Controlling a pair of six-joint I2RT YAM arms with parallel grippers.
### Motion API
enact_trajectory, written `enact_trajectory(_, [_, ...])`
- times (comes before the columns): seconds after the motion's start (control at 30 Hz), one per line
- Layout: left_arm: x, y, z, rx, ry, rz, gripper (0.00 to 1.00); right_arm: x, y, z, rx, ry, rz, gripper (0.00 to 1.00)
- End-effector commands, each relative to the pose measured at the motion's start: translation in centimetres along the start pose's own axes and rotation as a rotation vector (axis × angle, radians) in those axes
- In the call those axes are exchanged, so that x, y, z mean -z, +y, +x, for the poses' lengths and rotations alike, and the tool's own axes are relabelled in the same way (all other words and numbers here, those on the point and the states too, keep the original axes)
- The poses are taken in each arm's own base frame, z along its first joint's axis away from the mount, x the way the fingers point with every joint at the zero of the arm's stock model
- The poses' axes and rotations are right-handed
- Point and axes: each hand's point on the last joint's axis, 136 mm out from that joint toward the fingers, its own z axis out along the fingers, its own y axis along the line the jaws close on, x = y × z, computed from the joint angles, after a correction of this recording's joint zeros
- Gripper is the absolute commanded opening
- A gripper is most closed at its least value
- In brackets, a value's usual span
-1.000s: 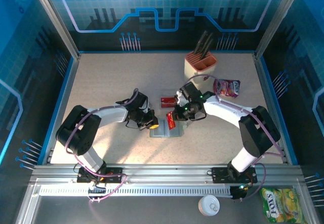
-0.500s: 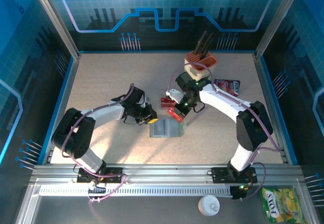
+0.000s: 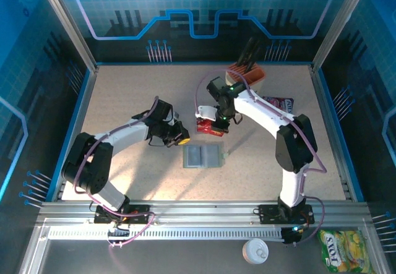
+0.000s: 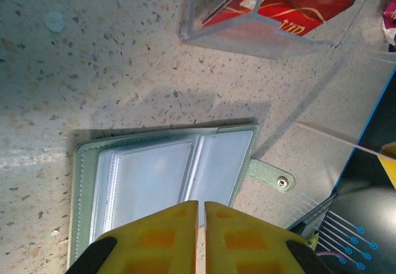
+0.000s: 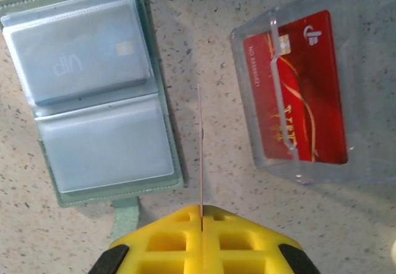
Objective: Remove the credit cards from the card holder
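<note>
Grey-green wallet (image 3: pixel 203 156) lies open and flat near the middle of the speckled table (image 3: pixel 124 94), slightly toward the near edge. Its clear sleeves face up and its snap tab (image 4: pixel 272 176) sticks out on the right. One sleeve holds a pale card (image 5: pixel 93 57). Just beyond the wallet, toward the far edge, a clear tray (image 5: pixel 365 101) holds a red card (image 5: pixel 297 88) lying flat.

The right gripper (image 5: pixel 201 209) hangs near the tray, its yellow fingers pinching a thin card (image 5: pixel 200 150) seen edge-on, though its red face shows from above. From the wrist, that edge lines up over the bare strip between wallet and tray. The left gripper (image 4: pixel 201 206) hovers over the wallet's left side, fingers pressed almost together with nothing between them.

A cream knife block (image 3: pixel 244 79) stands toward the far right corner, with a pink packet (image 3: pixel 279 104) near it.
</note>
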Motion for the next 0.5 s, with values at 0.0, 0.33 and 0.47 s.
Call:
enact_trajectory(0.0, [0.5, -0.4, -0.6, 0.004, 0.000, 0.002, 0.11, 0.3, -0.4, 0.4, 0.056, 0.045, -0.036, 0.00])
enact_trajectory(0.33, [0.3, -0.2, -1.9, 0.031, -0.004, 0.003, 0.11, 0.3, -3.4, -0.6, 0.072, 0.059, -0.038, 0.00])
enact_trajectory(0.47, [0.3, -0.2, -2.5, 0.037, -0.003, 0.005, 0.11, 0.1, -4.4, -1.0, 0.078, 0.062, -0.028, 0.00])
